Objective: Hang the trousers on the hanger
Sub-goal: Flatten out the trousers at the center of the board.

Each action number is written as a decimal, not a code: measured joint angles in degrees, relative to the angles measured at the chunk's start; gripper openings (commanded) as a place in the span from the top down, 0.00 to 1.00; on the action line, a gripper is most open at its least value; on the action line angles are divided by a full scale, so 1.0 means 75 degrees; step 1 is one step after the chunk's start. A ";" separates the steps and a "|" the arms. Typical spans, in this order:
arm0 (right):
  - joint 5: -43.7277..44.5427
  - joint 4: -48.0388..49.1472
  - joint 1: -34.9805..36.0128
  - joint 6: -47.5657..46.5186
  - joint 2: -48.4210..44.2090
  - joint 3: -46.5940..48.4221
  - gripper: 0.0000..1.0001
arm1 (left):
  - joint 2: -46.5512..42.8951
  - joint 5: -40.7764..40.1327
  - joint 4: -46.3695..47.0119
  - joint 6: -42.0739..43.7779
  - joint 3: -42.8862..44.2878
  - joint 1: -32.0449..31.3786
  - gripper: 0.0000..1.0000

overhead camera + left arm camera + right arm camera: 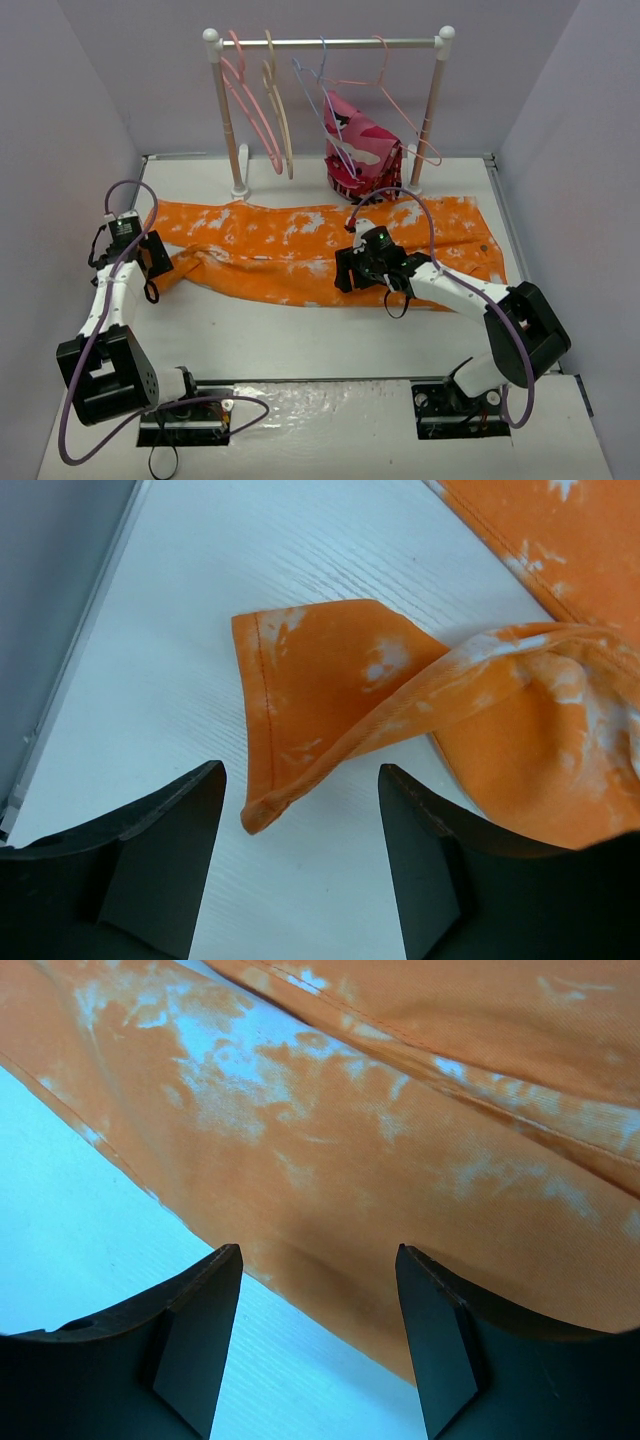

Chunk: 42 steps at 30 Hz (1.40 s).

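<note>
Top view: above, behind my bases, facing the whole table (300, 335).
Left wrist: close, down between my jaws.
Right wrist: likewise.
Shared by all: the trousers (280, 250).

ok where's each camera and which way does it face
Top external: above and behind the robot, looking down on left gripper, right gripper, trousers, rack.
Left wrist: on that arm, facing down past its open fingers at a leg hem.
Right wrist: likewise, past its open fingers at the trousers' edge.
All three share the trousers.
</note>
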 measured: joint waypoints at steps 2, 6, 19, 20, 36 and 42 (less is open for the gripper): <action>-0.0088 0.0044 0.0000 -0.0030 0.0012 0.0000 0.40 | 0.0196 0.0135 0.0075 0.0218 -0.0015 0.0000 0.44; -0.0214 0.0111 0.0000 -0.0059 0.0016 0.0000 0.40 | 0.0563 0.0321 0.0222 0.0582 -0.0143 0.0000 0.50; -0.0280 0.0219 0.0000 -0.0140 0.0016 -0.0015 0.40 | 0.1505 0.0762 0.0361 0.1341 -0.0150 0.0000 1.00; -0.0280 0.0219 0.0000 -0.0140 0.0016 -0.0015 0.40 | 0.1505 0.0746 0.0311 0.1376 -0.0113 0.0000 1.00; -0.0266 0.0100 0.0003 -0.0130 0.0182 0.0166 0.41 | 0.0746 0.0024 -0.4163 0.0814 0.3485 -0.0007 1.00; -0.0224 -0.0086 0.0028 -0.0128 0.0182 0.0276 0.41 | -0.0080 -0.0466 -0.5761 0.0713 0.3760 -0.0009 1.00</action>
